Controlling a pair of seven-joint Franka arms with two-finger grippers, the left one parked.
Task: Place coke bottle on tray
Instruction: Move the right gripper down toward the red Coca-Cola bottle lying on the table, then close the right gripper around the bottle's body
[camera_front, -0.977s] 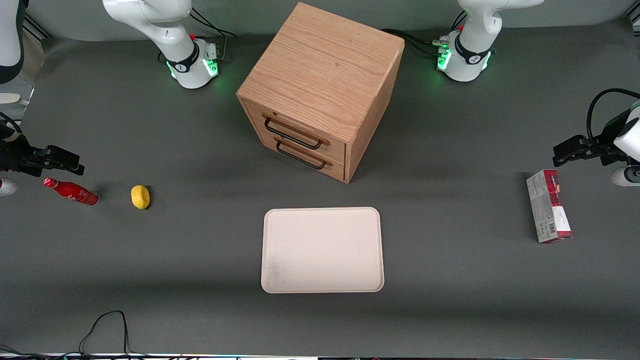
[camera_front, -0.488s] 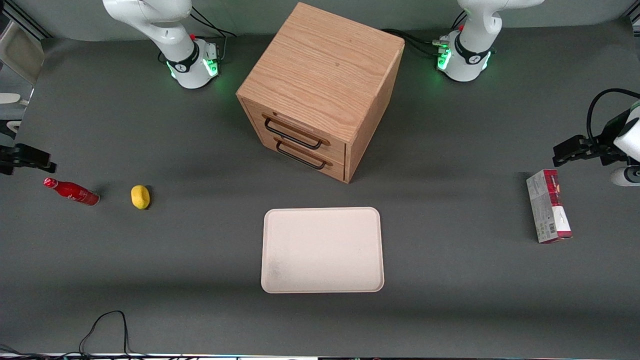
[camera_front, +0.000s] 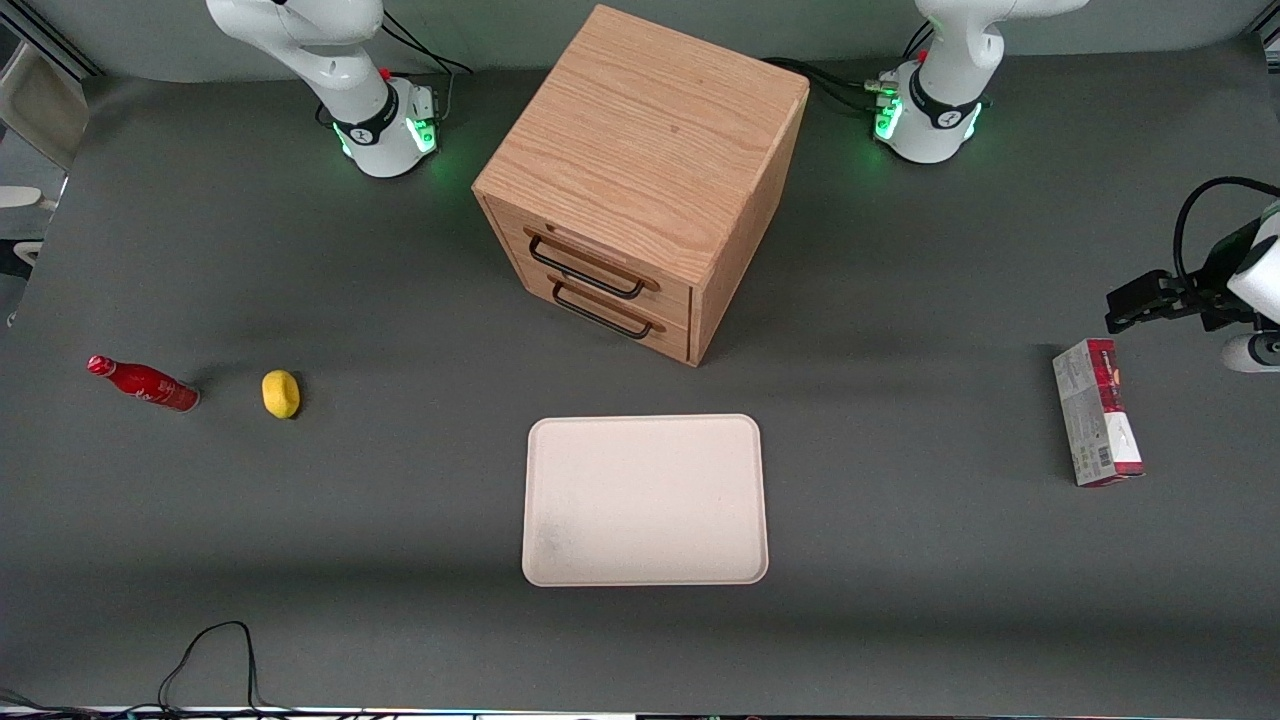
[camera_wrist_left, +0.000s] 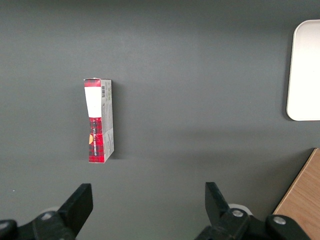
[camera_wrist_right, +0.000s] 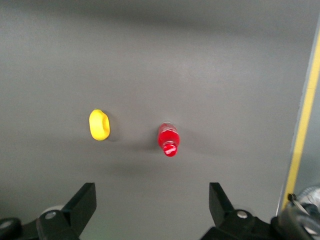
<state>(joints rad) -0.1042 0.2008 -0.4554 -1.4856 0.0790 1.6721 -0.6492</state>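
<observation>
The coke bottle (camera_front: 143, 383), small and all red with a red cap, lies on its side on the grey table toward the working arm's end. Apart from everything, the cream-white tray (camera_front: 645, 500) rests flat in front of the drawers and nearer the front camera, with nothing on it. My right gripper (camera_wrist_right: 152, 192) does not show in the front view. In the right wrist view it hangs high over the table, open wide with nothing between its fingers. The coke bottle (camera_wrist_right: 168, 138) shows well below it, seen cap end on.
A yellow lemon (camera_front: 281, 393) lies beside the bottle, toward the tray. A wooden two-drawer cabinet (camera_front: 640, 180) stands at the table's middle. A red-and-grey carton (camera_front: 1097, 425) lies toward the parked arm's end. A black cable (camera_front: 210, 650) loops at the near edge.
My right gripper was just above the bottle's cap end in the front view; it has drawn away and left that view. Bottle, lemon and tray have not moved.
</observation>
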